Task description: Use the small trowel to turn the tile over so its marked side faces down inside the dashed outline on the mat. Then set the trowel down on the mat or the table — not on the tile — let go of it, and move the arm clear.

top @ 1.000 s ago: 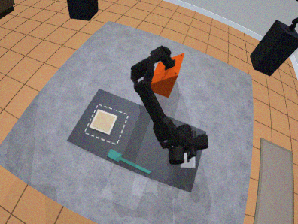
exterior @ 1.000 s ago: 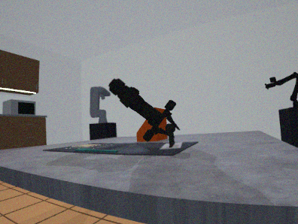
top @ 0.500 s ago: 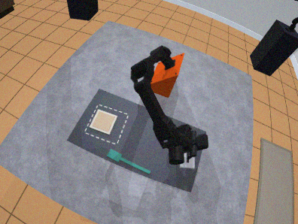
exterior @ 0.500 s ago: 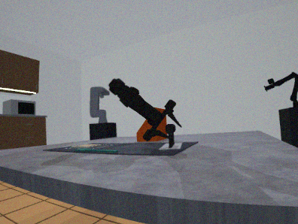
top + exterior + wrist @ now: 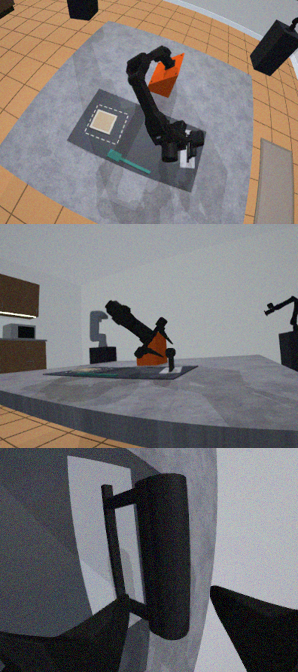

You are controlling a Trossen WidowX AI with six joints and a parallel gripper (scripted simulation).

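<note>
The tile lies flat inside the dashed outline, with a plain beige face and pale rim upward; no mark shows on it. The trowel has a white blade and a thick black handle raised over the blade by a thin bracket. Its blade rests on the right end of the mat. My gripper is open, its fingertips apart on either side of the handle in the wrist view. Contact at the left fingertip is unclear. The underside of the tile is hidden.
A teal spatula-like tool lies along the mat's front edge, between the tile and the trowel. An orange wedge-shaped block stands behind the mat at the arm's base. The arm reaches over the mat's right half.
</note>
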